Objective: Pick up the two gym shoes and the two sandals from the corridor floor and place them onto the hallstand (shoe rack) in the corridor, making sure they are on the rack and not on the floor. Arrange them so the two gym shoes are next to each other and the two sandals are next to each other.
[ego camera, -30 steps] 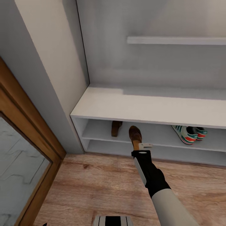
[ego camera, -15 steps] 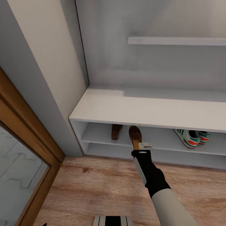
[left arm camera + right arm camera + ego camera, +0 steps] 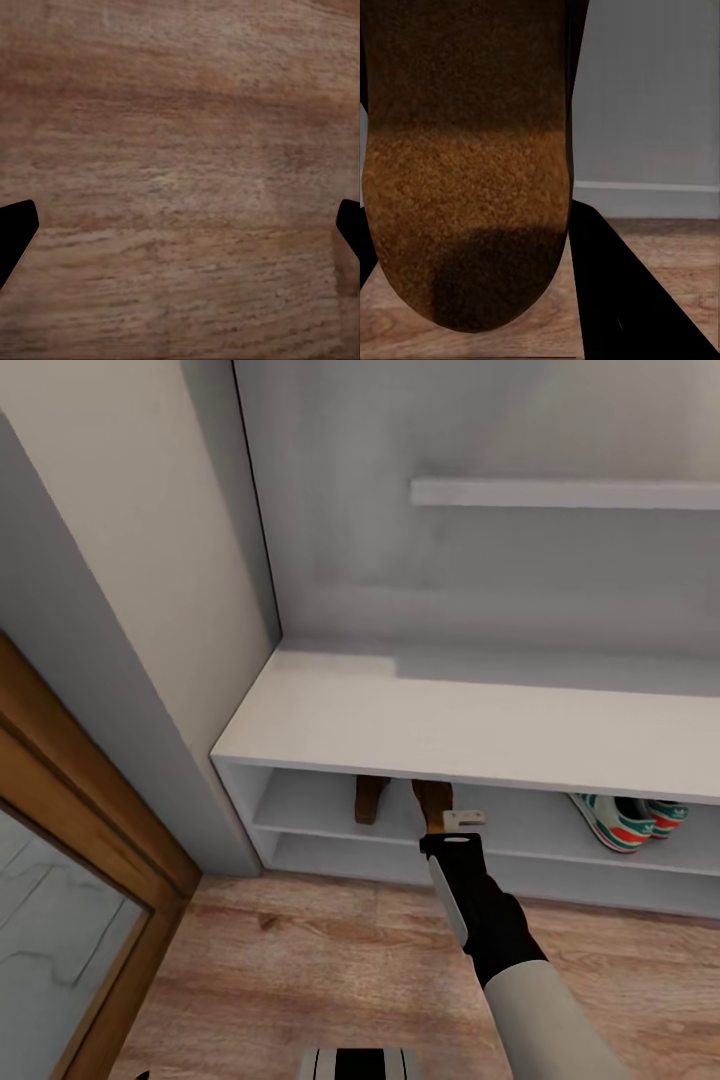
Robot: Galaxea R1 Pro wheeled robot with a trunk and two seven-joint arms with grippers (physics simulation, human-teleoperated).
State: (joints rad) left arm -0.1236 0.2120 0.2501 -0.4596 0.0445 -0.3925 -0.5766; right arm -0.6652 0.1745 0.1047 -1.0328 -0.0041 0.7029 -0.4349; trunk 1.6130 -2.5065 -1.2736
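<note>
The hallstand (image 3: 450, 722) is a pale bench with two open shelves under it. One brown sandal (image 3: 369, 798) stands on the upper open shelf. Just to its right, my right gripper (image 3: 445, 823) is shut on the other sandal (image 3: 432, 800), which pokes in under the bench top, half hidden. In the right wrist view that sandal's brown sole (image 3: 465, 172) sits between the black fingers (image 3: 615, 296). The two gym shoes (image 3: 628, 820) lie side by side on the same shelf, far right. My left gripper (image 3: 180, 232) hangs open over the wood floor (image 3: 180, 112).
A wood-framed glass door (image 3: 70, 880) stands at the left, beside a grey wall (image 3: 150, 610). An upper shelf (image 3: 565, 493) juts from the back panel. Plank floor (image 3: 300, 970) lies in front of the rack.
The camera has shifted, so the rack sits lower in the picture. The held sandal now reaches further in under the bench top, its toe hidden by the bench's front edge.
</note>
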